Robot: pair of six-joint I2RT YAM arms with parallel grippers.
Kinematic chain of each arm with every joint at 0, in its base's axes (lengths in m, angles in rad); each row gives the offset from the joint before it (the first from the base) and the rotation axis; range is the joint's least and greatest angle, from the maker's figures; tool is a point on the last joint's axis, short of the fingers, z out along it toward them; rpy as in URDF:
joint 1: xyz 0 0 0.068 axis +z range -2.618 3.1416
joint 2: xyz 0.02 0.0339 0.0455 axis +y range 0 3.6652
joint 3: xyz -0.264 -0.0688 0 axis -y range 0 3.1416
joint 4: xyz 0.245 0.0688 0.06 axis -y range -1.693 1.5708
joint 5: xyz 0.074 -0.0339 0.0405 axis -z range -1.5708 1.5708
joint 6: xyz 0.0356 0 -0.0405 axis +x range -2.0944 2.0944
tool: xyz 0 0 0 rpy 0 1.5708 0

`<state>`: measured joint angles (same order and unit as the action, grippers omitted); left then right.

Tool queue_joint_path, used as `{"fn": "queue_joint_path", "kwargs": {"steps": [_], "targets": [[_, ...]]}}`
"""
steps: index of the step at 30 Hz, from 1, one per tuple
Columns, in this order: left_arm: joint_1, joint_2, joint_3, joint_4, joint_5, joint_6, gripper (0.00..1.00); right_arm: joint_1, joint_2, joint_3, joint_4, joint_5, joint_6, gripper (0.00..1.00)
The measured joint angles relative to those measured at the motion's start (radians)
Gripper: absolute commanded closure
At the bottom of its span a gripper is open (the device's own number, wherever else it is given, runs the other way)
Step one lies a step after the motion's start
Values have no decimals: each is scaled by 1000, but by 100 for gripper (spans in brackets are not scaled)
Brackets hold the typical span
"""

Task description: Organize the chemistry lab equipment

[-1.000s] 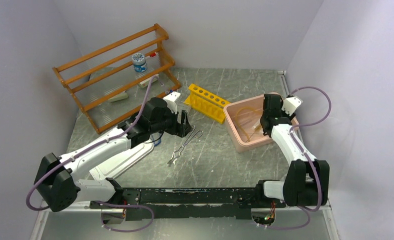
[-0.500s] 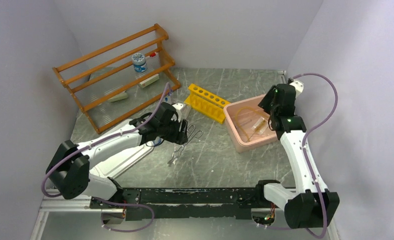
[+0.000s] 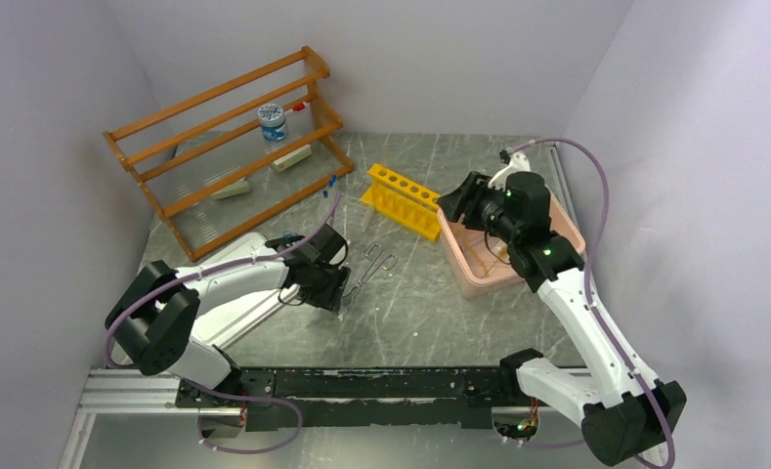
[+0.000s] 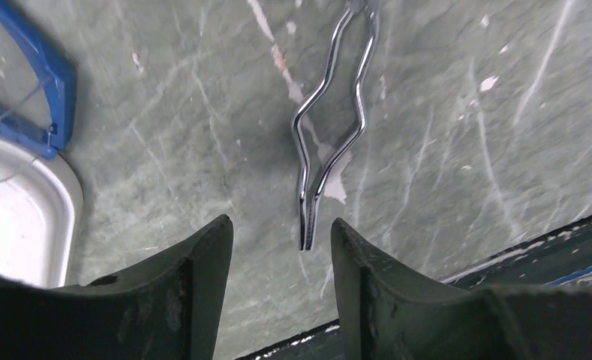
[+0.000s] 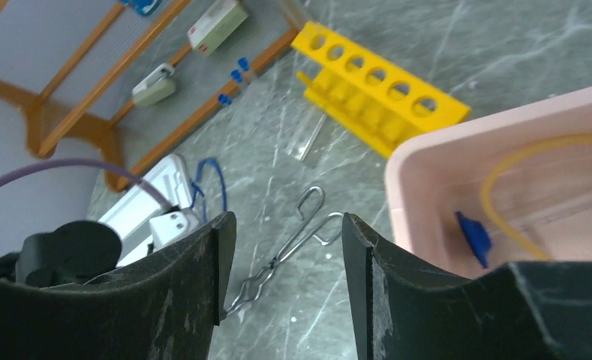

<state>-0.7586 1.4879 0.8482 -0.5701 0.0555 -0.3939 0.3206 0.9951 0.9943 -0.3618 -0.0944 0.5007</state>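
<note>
Metal tongs (image 4: 330,142) lie flat on the green table, also visible from above (image 3: 376,266). My left gripper (image 4: 281,232) hangs low over their near end, open; the tongs' tip lies between the fingertips, touching neither. A blue loop (image 4: 45,90) lies to the left of it. My right gripper (image 5: 287,225) is open and empty, raised over the far left corner of the pink bin (image 3: 479,283). A tan hose (image 5: 503,157) and a small blue piece (image 5: 473,238) lie inside the bin (image 5: 428,150). A clear tube (image 5: 311,139) lies on the table by the yellow rack.
A yellow test-tube rack (image 3: 406,200) stands left of the bin. The wooden shelf rack (image 3: 225,147) at the back left holds a blue-and-white jar (image 3: 273,122) and white packets (image 3: 291,157). A white tray (image 3: 254,313) lies under the left arm.
The left gripper has come down and nearer, onto the tongs' near end, with its jaws narrower. The right gripper has risen out of the pink bin and swung left.
</note>
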Motion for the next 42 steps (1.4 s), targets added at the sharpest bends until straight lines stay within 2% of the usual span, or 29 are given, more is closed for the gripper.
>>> {"fn": "queue_joint_path", "kwargs": {"steps": [5,14,18,23,28,36,42], "targets": [[0,10,-7,-27,9,15,57,84,5,-53,56,-23,46,43],[0,84,6,-29,69,42,61,205,33,-126,136,-48,106,43],[0,98,13,-27,102,50,66,240,40,-166,162,-48,131,43],[0,118,23,-26,130,58,78,260,50,-205,187,-29,165,43],[0,120,24,-26,138,63,95,264,49,-245,205,-1,199,43],[-5,104,12,-21,150,69,95,299,56,-287,247,29,261,43],[-9,42,-3,-21,185,63,95,396,116,-315,266,107,349,43]]}}
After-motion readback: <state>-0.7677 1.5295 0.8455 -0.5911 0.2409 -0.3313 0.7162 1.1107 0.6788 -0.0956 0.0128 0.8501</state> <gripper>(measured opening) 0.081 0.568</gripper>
